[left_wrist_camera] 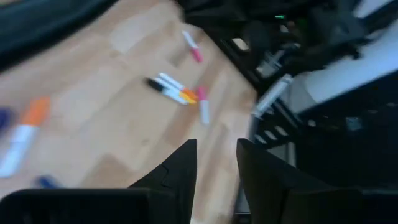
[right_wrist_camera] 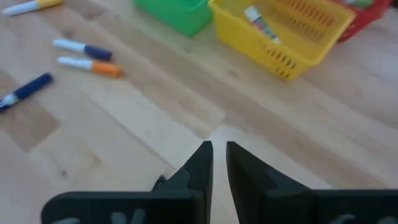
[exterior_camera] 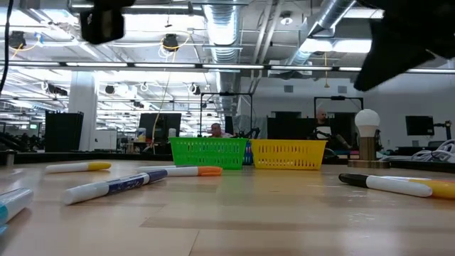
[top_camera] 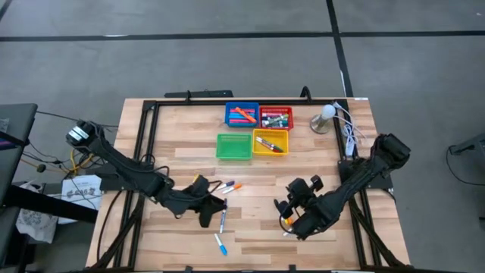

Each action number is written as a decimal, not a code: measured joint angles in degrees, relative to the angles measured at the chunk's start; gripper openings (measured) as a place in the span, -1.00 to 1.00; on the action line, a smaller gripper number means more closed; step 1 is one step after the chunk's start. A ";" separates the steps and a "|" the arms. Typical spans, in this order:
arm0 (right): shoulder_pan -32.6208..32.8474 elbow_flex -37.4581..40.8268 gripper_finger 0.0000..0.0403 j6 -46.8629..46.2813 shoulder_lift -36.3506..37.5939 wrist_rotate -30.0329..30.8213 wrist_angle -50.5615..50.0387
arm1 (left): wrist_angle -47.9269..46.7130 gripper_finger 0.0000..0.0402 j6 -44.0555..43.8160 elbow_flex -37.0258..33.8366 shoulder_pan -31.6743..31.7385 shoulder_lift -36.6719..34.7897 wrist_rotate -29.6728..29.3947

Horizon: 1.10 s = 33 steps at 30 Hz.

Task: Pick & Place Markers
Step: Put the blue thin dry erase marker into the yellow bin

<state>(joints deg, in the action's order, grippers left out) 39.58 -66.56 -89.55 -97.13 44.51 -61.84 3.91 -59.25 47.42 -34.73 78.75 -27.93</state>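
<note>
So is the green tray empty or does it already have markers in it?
Empty, as far as visible: the high view shows only bare green floor in the green tray, unlike the yellow tray beside it, which holds markers.

green tray (top_camera: 233, 147), yellow tray (top_camera: 271, 142), blue tray (top_camera: 241, 115), red tray (top_camera: 276, 117), orange-capped white marker (right_wrist_camera: 90, 65)

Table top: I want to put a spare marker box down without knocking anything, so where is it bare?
Bare wood lies left of the green tray, out to the table's left frame, and between the yellow tray and the right arm. It is crowded around the loose markers by the left tool, and at the trays.
</note>
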 joint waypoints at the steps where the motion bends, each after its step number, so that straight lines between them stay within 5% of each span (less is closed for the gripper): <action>1: 0.29 1.40 -0.84 0.53 0.61 -0.27 1.67 | 0.09 -0.44 0.06 1.72 0.48 1.14 1.74; 5: 0.58 5.35 -0.90 1.47 0.87 -2.83 4.57 | 0.40 -0.44 0.58 7.90 1.95 5.11 5.30; 16: 1.15 8.96 -0.96 13.82 -2.24 -6.25 15.79 | 5.97 -0.44 2.54 12.43 1.75 9.76 1.29; 27: 2.21 8.96 -0.96 20.93 -2.22 -6.47 15.62 | -19.01 -0.44 -17.40 12.43 0.23 10.33 -4.19; 33: 2.66 8.96 -0.96 23.55 -2.22 -7.12 15.45 | -19.34 -0.44 -20.52 12.43 2.16 18.09 -5.04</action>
<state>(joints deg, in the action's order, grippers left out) 42.24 -57.60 -66.00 -99.35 37.39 -46.39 -15.43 -79.77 59.86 -32.58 96.84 -32.97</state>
